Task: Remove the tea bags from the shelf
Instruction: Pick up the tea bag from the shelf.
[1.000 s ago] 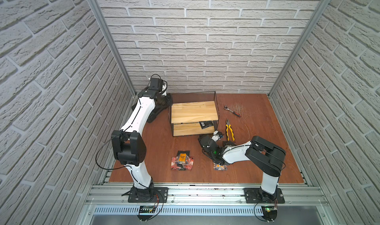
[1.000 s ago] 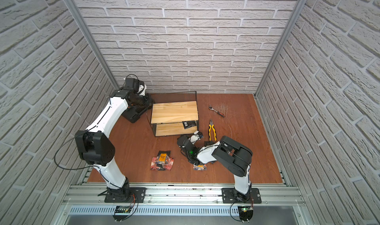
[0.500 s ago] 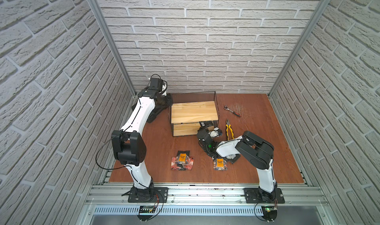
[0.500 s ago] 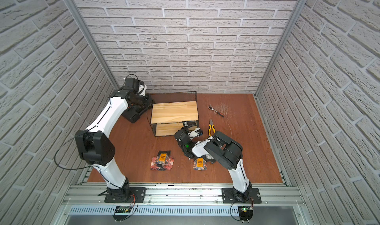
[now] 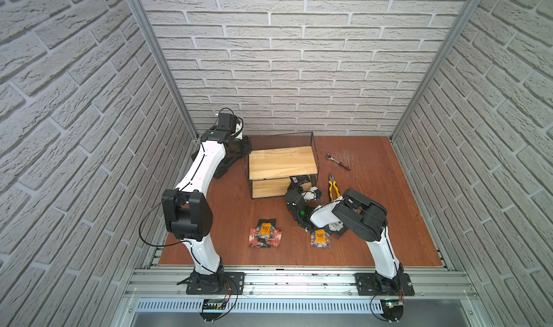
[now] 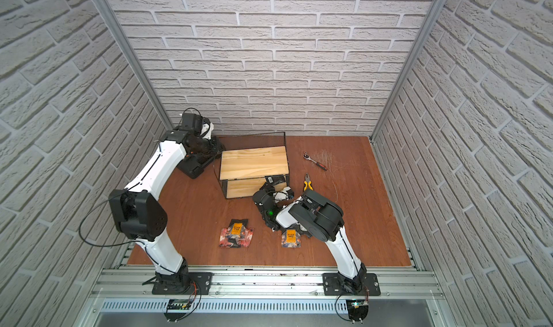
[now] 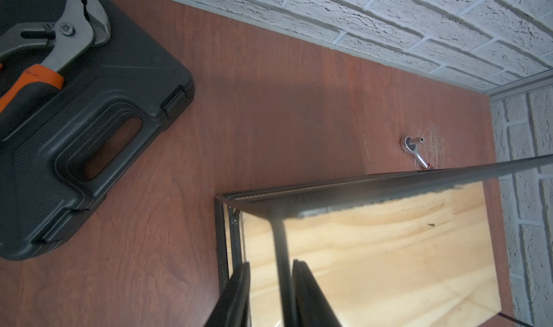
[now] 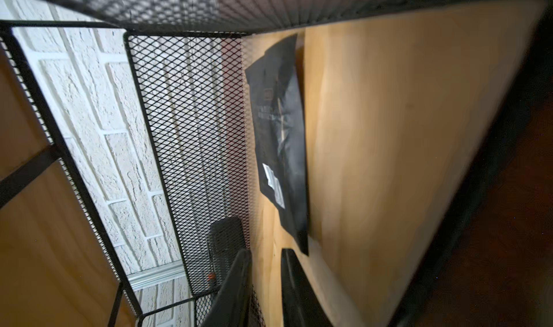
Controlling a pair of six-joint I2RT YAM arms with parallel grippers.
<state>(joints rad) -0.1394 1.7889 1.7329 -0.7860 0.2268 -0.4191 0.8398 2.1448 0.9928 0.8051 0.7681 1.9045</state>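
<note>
The shelf (image 5: 282, 162) (image 6: 253, 162), pine boards in a black mesh frame, stands mid-floor. My left gripper (image 7: 270, 262) (image 5: 246, 150) is open around a black rod of its frame at the back left corner. One black tea bag (image 8: 279, 137) (image 5: 299, 179) lies on the lower board by the mesh side. My right gripper (image 8: 265, 252) (image 5: 294, 188) reaches into that tier, open, with nothing between its fingers and the bag just ahead of the tips. Other tea bags lie on the floor in a red and black pile (image 5: 264, 235) (image 6: 236, 235) and another pile (image 5: 320, 238) (image 6: 291, 237) under the right arm.
A black tool case (image 7: 74, 131) with orange-handled pliers (image 7: 54, 47) on it sits left of the shelf. Yellow-handled pliers (image 5: 332, 188) and a ratchet wrench (image 5: 338, 160) lie right of the shelf. Brick walls enclose the floor.
My right arm has moved from the shelf's front edge into its lower tier. An orange-labelled tea bag now shows on the floor pile under it. The left arm has not moved.
</note>
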